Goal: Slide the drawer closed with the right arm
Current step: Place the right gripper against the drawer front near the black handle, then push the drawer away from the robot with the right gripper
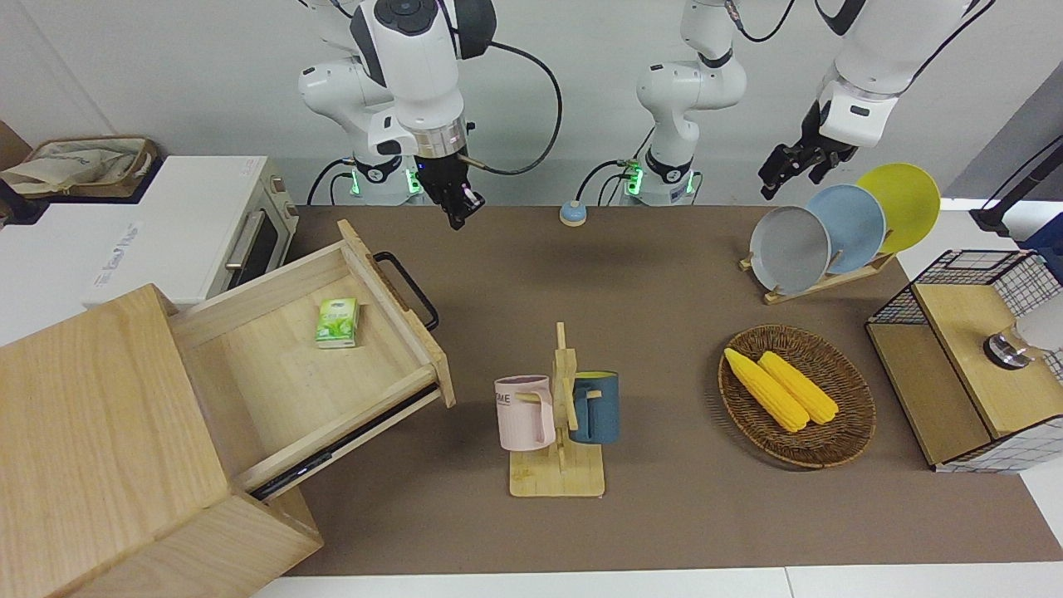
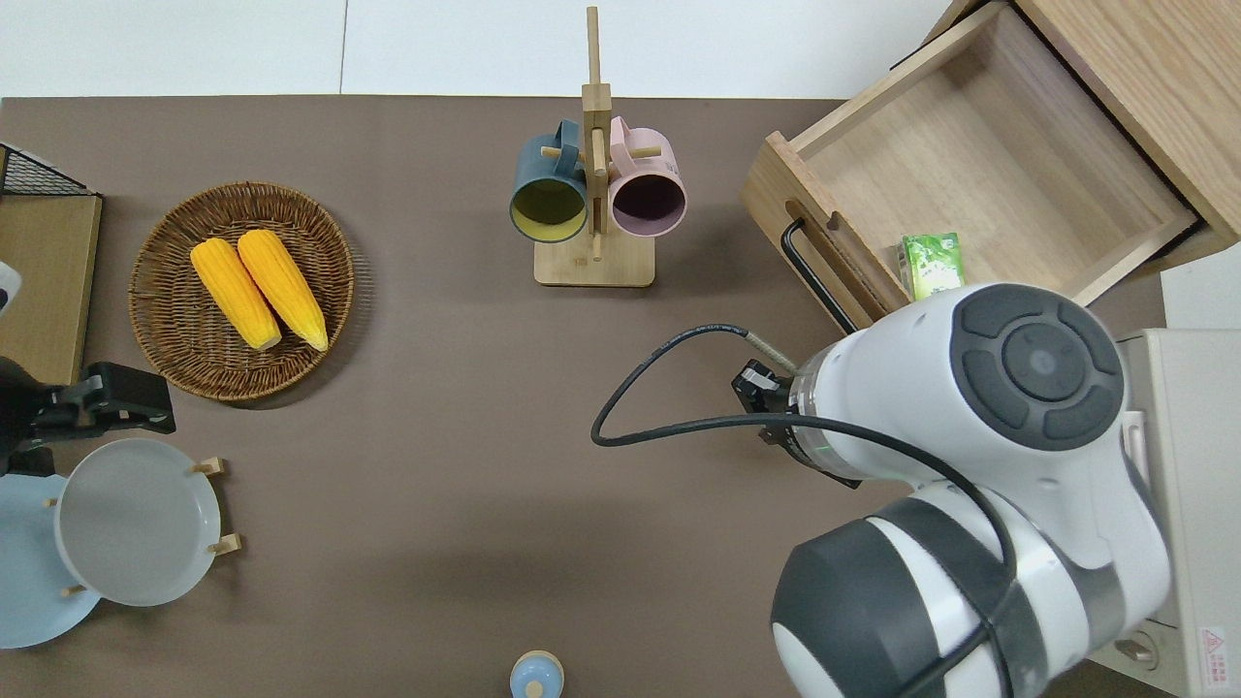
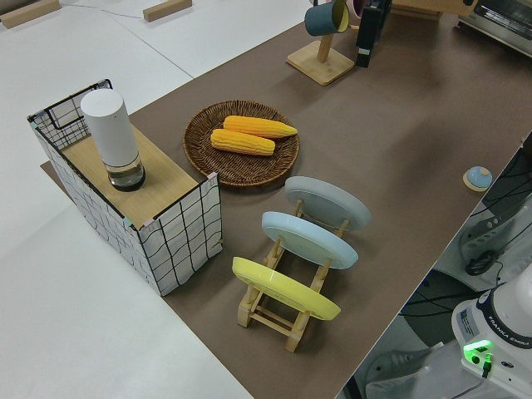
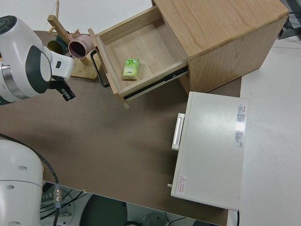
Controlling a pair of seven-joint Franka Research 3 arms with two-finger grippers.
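The drawer [image 1: 274, 374] stands pulled far out of the pale-wood cabinet [image 1: 91, 415]; it also shows in the overhead view [image 2: 979, 165] and the right side view [image 4: 141, 47]. Its black bar handle [image 1: 407, 286] faces the middle of the table. A small green carton [image 1: 336, 322] lies inside, a little way behind the front panel. My right gripper [image 1: 457, 212] hangs over the bare brown mat, a short way off the handle's end [image 2: 819, 281] that lies nearer to the robots, touching nothing. In the overhead view the wrist hides most of it [image 2: 754, 381]. My left gripper [image 1: 785, 174] is parked.
A white toaster oven [image 1: 191, 228] stands beside the cabinet, nearer to the robots. A mug rack [image 1: 558, 415] with two mugs stands mid-table. A basket of corn [image 1: 797, 394], a plate rack [image 1: 830, 228] and a wire-mesh box [image 1: 972, 357] stand toward the left arm's end.
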